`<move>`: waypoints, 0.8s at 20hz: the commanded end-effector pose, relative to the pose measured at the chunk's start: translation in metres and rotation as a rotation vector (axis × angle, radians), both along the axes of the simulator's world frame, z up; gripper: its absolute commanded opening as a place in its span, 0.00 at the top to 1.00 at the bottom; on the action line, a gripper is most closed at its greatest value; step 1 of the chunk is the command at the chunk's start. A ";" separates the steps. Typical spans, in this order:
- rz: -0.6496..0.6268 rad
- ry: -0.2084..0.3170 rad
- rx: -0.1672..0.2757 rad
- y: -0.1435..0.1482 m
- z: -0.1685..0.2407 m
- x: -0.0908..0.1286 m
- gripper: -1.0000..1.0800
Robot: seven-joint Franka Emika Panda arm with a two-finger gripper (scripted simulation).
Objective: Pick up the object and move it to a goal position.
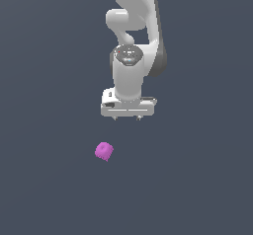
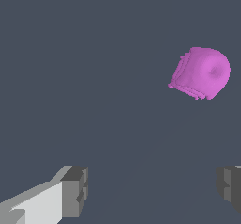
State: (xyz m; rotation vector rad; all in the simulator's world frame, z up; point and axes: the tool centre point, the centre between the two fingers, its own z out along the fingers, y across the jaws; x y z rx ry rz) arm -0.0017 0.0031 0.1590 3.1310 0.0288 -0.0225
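The task looks to be at its very start. The object (image 1: 104, 151), a small magenta lumpy block, lies alone on the flat grey counter (image 1: 44, 189), toward the exterior view's left of the arm and nearer the camera than the tool. Nothing grips it and nothing touches it.

The tool (image 1: 127, 117) hangs above the counter, well apart from the block, with its fingers (image 2: 75, 191) spread wide and nothing between them. In the wrist view the block (image 2: 201, 73) sits off to one side of the open gap, not between the fingers, so the tool is not yet lined up over it.

By my judgement everything is left to do: bring the tool over the block, lower it, close on the block, lift, and carry it to the goal. No goal marker shows in either view, so I cannot tell where that place is.

No containers are visible in the scene.
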 end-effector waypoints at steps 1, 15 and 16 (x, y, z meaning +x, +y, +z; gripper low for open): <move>0.000 0.000 0.000 0.000 0.000 0.000 0.04; 0.061 -0.028 0.006 0.035 0.017 0.006 0.04; 0.056 -0.028 0.006 0.033 0.016 0.007 0.04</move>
